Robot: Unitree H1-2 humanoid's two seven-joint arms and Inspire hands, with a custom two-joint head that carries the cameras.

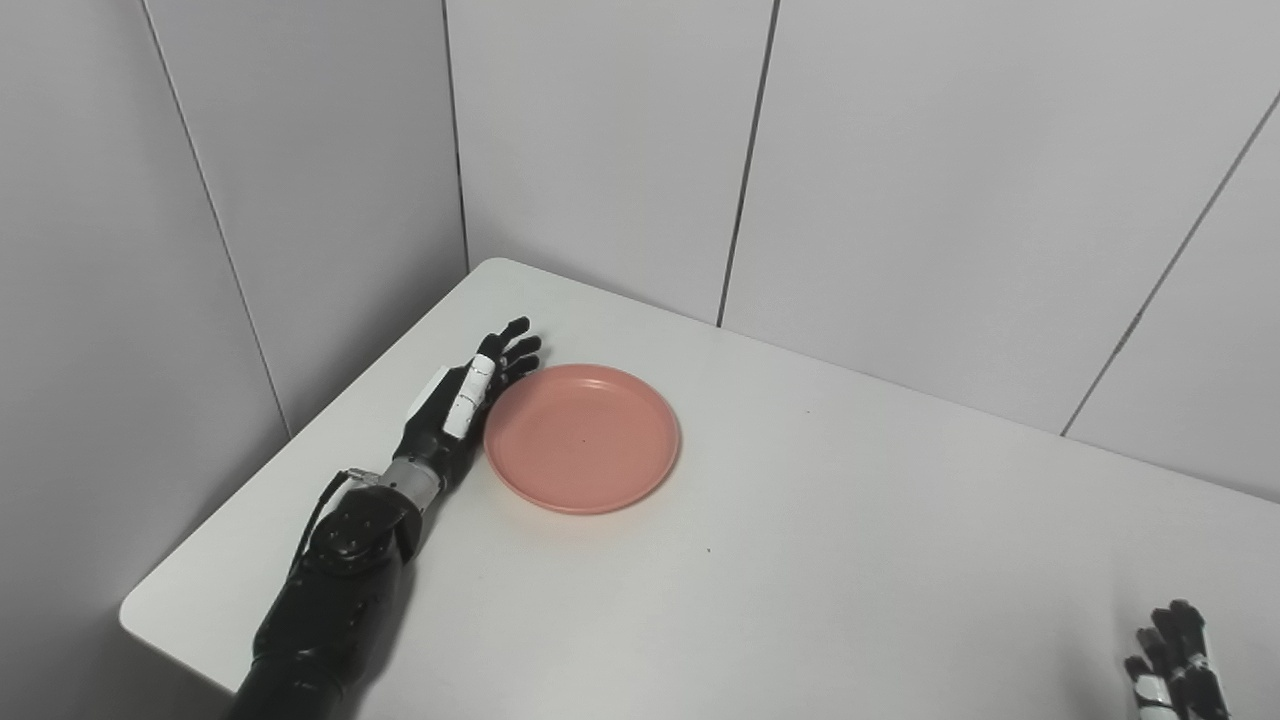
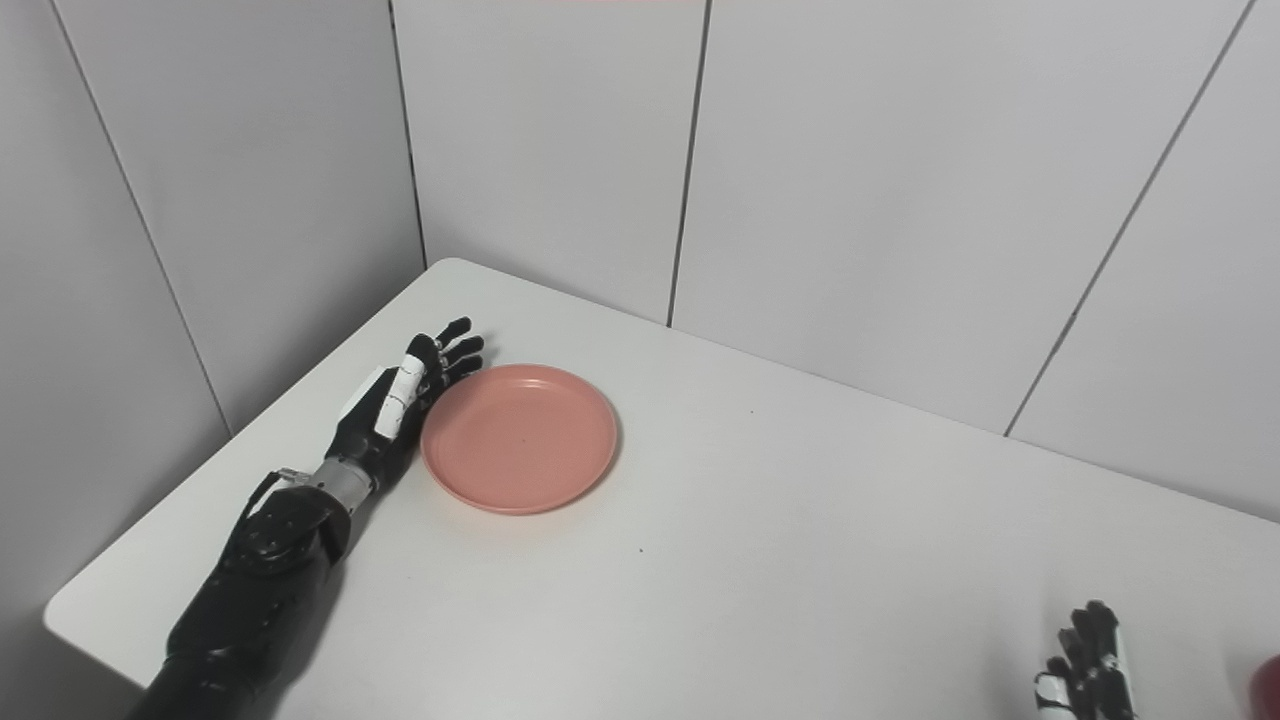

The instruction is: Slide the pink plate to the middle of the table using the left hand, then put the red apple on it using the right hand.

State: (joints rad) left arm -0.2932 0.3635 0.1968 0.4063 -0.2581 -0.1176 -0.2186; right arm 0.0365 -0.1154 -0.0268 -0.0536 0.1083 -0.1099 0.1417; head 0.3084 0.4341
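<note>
The pink plate (image 1: 582,437) lies flat on the left part of the white table (image 1: 800,560). My left hand (image 1: 468,400) rests open on the table along the plate's left rim, fingers stretched toward the back, touching or nearly touching the edge. Only the fingertips of my right hand (image 1: 1172,660) show at the bottom right corner, slightly curled and holding nothing that I can see. A sliver of the red apple (image 2: 1267,682) peeks in at the right edge of the right eye view, just right of that hand.
Grey wall panels (image 1: 900,200) close off the table at the back and left. The table's left corner edge (image 1: 135,615) lies close to my left forearm.
</note>
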